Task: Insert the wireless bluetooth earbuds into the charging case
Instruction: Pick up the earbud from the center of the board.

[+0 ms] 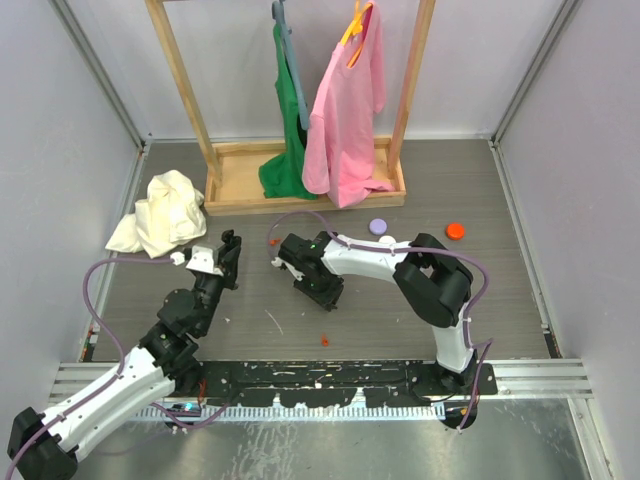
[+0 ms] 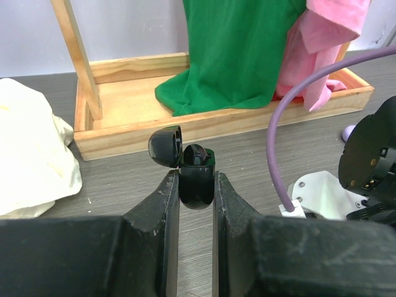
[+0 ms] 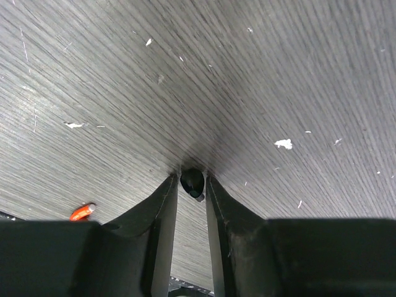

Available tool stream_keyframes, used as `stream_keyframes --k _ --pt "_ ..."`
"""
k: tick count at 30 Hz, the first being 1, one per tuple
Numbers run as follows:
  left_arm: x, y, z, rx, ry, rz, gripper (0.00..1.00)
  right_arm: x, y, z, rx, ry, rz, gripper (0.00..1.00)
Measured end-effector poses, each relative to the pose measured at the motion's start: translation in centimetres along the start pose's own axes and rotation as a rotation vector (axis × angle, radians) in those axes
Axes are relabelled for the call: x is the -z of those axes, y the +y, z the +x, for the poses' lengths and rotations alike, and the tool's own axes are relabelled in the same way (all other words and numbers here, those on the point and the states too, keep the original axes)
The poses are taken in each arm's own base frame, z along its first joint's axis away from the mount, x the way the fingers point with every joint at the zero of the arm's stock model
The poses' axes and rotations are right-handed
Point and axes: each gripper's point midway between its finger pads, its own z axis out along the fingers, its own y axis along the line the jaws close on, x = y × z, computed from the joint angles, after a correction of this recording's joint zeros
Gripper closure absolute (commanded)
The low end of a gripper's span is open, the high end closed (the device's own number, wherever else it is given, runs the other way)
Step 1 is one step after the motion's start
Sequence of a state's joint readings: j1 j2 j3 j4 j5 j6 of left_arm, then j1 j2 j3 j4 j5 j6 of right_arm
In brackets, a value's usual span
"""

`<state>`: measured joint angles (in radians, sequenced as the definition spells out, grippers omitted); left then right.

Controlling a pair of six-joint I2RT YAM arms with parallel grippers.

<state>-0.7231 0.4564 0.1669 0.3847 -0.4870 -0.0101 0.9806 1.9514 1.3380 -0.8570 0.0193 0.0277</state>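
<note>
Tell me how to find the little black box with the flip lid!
Look in front of the wooden clothes rack, towards its left end, near the cream cloth pile. The left gripper holds the charging case there. It's the only glossy black, rounded box, with its lid flipped open.

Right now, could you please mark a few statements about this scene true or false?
1. The left hand grips the charging case, lid open. True.
2. The right hand hovers high above the table. False: it is down at the table, closed around a black earbud.
3. The pink shirt lies crumpled on the table. False: it hangs on the wooden rack.
4. An orange cap lies right of a purple cap. True.
</note>
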Motion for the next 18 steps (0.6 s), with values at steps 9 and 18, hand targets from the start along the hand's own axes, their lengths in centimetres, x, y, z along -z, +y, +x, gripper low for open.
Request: stream_keyframes --k 9,18 --pt "0.0 -1.0 -0.1 0.001 -0.002 0.055 1.00 -0.1 0.0 0.0 0.014 0.015 -0.002 0.66" --pt "0.1 -1.8 0.2 -0.004 0.008 0.104 1.00 -0.1 0.0 -0.1 0.032 0.021 -0.010 0.66"
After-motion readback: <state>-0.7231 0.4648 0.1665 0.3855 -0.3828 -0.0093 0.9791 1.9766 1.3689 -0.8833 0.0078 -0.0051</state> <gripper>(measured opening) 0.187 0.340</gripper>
